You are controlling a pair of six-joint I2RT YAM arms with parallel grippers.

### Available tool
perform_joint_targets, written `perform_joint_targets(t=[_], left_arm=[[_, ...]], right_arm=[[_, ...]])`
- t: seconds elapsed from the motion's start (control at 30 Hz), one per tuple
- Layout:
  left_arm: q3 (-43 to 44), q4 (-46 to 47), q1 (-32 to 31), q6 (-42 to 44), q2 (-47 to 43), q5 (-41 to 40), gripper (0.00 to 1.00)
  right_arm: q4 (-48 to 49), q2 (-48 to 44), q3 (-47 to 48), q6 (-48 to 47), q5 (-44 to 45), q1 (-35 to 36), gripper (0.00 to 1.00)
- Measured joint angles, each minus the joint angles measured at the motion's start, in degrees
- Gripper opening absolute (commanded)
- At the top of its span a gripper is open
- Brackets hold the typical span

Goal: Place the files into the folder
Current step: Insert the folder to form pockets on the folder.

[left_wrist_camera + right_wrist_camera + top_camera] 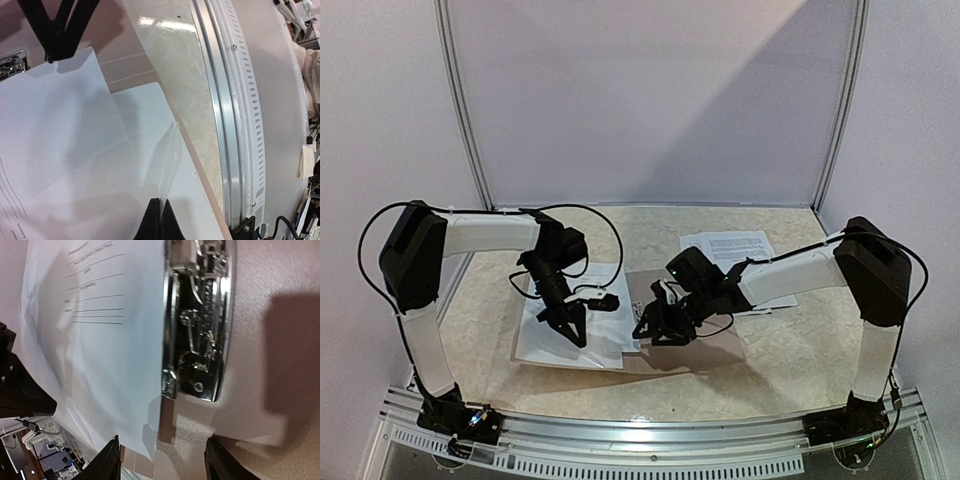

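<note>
1. The files (pixel 570 335): white sheets stacked flat at centre-left of the top view, one in a glossy clear sleeve (pixel 167 155); separate printed sheets lie upper right.
2. The folder (pixel 705 350): taupe, open flat at centre, its metal clip (pixel 200 330) exposed beside the stack's edge.

Marbled table (pixel 800 350) in a booth.
Aluminium rail (pixel 650 432) along 6 o'clock; pale back panel (pixel 650 100) at 12 o'clock, metal posts (pixel 464 110) at 10 and 2.
</note>
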Motion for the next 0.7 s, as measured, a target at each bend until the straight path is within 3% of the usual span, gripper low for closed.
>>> perform_joint_targets(t=[0.17, 0.3, 0.5, 0.7], left_arm=[[-0.1, 0.2, -0.5, 0.0, 0.0, -0.2, 0.0], [-0.2, 0.3, -0.7, -0.1, 0.0, -0.2, 0.0], [-0.3, 0.5, -0.7, -0.7, 0.0, -0.7, 0.0], [-0.9, 0.7, -0.8, -0.9, 0.0, -1.7, 0.0]], right_arm=[[2.5, 1.8, -0.4, 3.5, -2.1, 0.0, 0.37], [6.7, 3.9, -0.4, 5.7, -4.7, 0.0, 0.29], [12.2, 6.3, -0.7, 9.4, -8.1, 0.0, 0.01], [14.8, 6.3, -1.1, 10.0, -9.2, 0.0, 0.0]])
